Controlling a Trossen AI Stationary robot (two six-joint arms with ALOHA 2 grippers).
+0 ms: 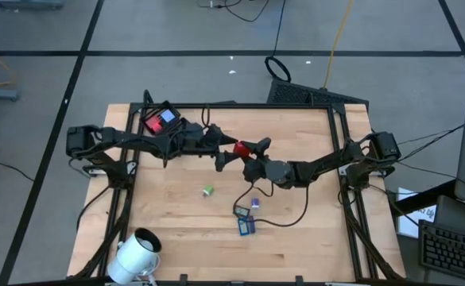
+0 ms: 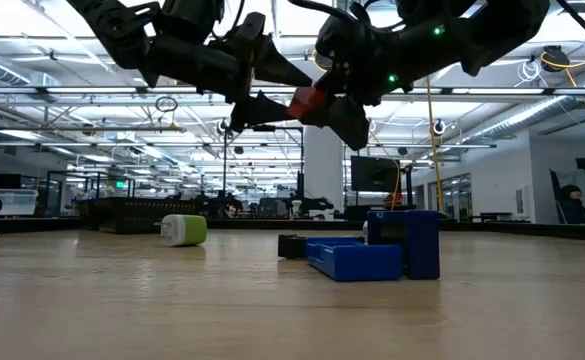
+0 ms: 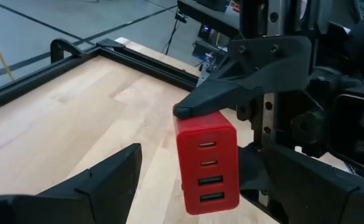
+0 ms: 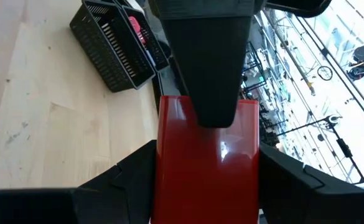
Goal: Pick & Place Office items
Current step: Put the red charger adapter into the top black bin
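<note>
From above, the two dark arms are meeting over the middle of the pale wooden table (image 1: 296, 238). The right gripper (image 1: 248, 152) is pinching a small red plastic charger block (image 1: 239, 148), and the left gripper (image 1: 224, 151) is reaching in with its fingers spread wide on both sides of the block. This looks like a hand-over — one claw passing the block to the other. A black mesh tray (image 1: 154, 110) is sitting at the far left corner with red and blue items already in it. A green-and-white plug (image 1: 208, 190) and a few blue and dark flat boxes (image 1: 246, 224) are lying on the wood, still waiting. A large white cylinder (image 1: 137, 254) is lying at the near edge.

From table height, the red block is hanging in the air between both claws, well above the table. The blue boxes and the green plug are resting below.

From the left wrist, the red block is showing four little slots. The right claw's fingers are gripping it from top and bottom. The left claw's own fingers (image 3: 107, 180) are wide open, not touching it yet.

From the right wrist, the block is filling the view, clamped between that claw's fingers.

Next, I think the left claw needs to squeeze shut on the block — then the right one can let go.
</note>
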